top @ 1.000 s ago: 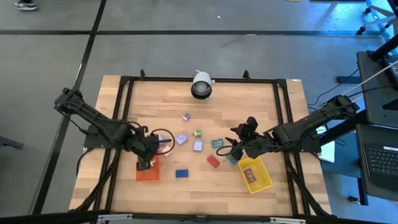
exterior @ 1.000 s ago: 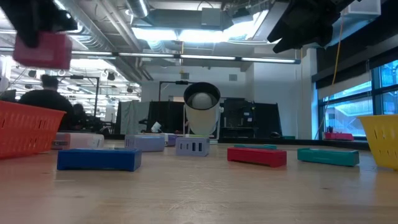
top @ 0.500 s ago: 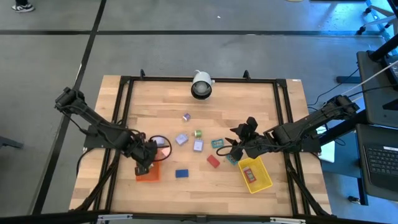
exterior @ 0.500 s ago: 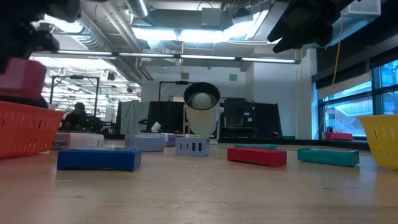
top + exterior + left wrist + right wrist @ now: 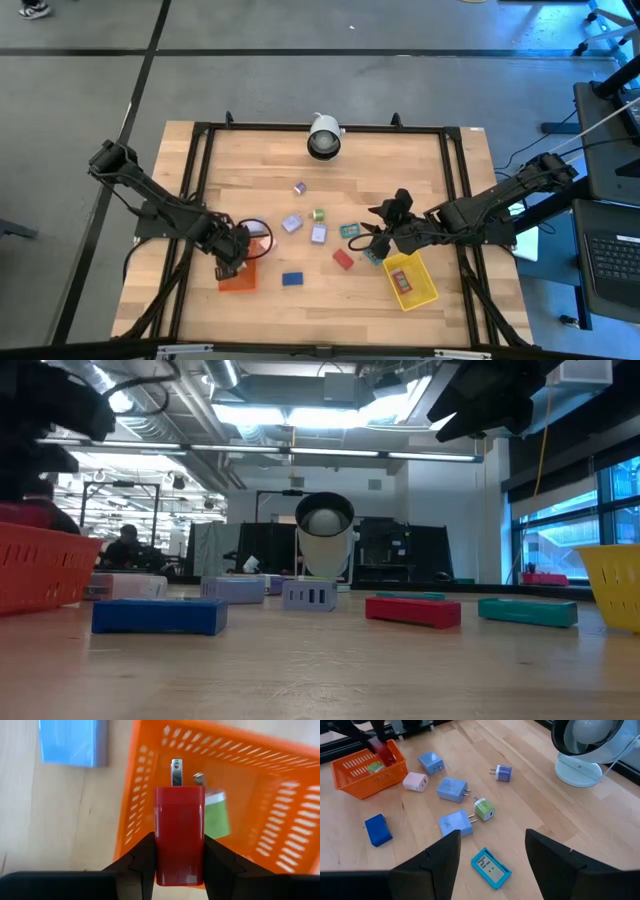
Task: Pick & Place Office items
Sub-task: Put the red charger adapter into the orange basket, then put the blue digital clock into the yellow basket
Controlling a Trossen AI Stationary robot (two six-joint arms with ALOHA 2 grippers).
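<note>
L gripper pinches a red plug just above the orange tray, where a green plug lies. R gripper hovers over mid-table w/ fingers spread, empty; other plugs, e.g. a blue block, lie on the table.

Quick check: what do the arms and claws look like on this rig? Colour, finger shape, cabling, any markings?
Both arms are dark, near-black, jointed links. The left claw has two black, matte fingers with broad angular bases. The right claw has matching black fingers, wide at the base with bevelled inner edges. Dark cabling loops beside the left arm in the low view. The right arm looks alike. No markings or labels are visible.
</note>
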